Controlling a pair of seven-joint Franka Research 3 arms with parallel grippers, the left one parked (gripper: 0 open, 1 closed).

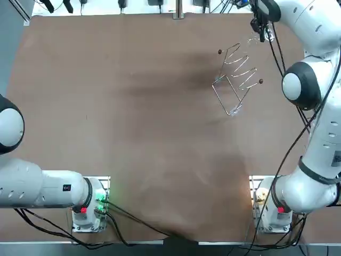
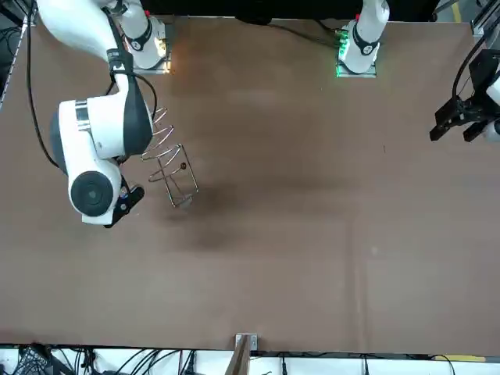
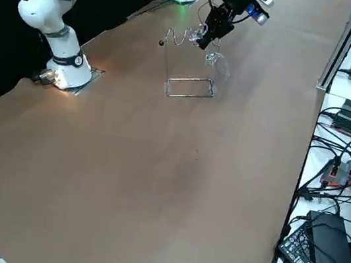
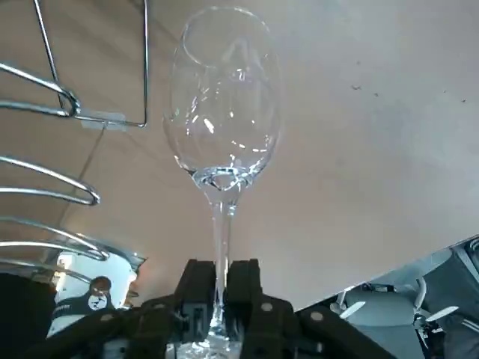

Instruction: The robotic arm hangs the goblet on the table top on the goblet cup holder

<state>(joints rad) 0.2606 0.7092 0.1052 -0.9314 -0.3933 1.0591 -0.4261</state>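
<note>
The right gripper [image 4: 221,278] had its two fingers [image 4: 196,280] drawn narrow, clamped on the thin stem of the goblet [image 4: 224,105]. The stem passed straight up between the pads, gripped low, close to the foot. From there the glass ran directly away from the fingers. Its long axis lined up with the gripper's own reach, with the stem nearest, then the clear bowl, and the open rim farthest out, facing the brown table [image 4: 389,112].

In the right side view the gripper [image 3: 207,38] hung over the far part of the table with the goblet [image 3: 216,63] slanting down from it. The bowl sat lower than the stem, so the glass pointed mouth-down at a tilt. Whether the rim touched the table I could not tell.

Just beside the bowl stood the goblet cup holder [image 4: 52,105], a bare wire frame. Its curved hanging loops ran alongside the glass but stayed apart from it, and the goblet was not on any of them. From overhead, the gripper [image 1: 261,29] and the faint goblet [image 1: 254,40] lay at the far right of the table [image 1: 133,133], next to the looped end of the goblet cup holder [image 1: 237,80], whose rectangular base sat toward the robot.
</note>
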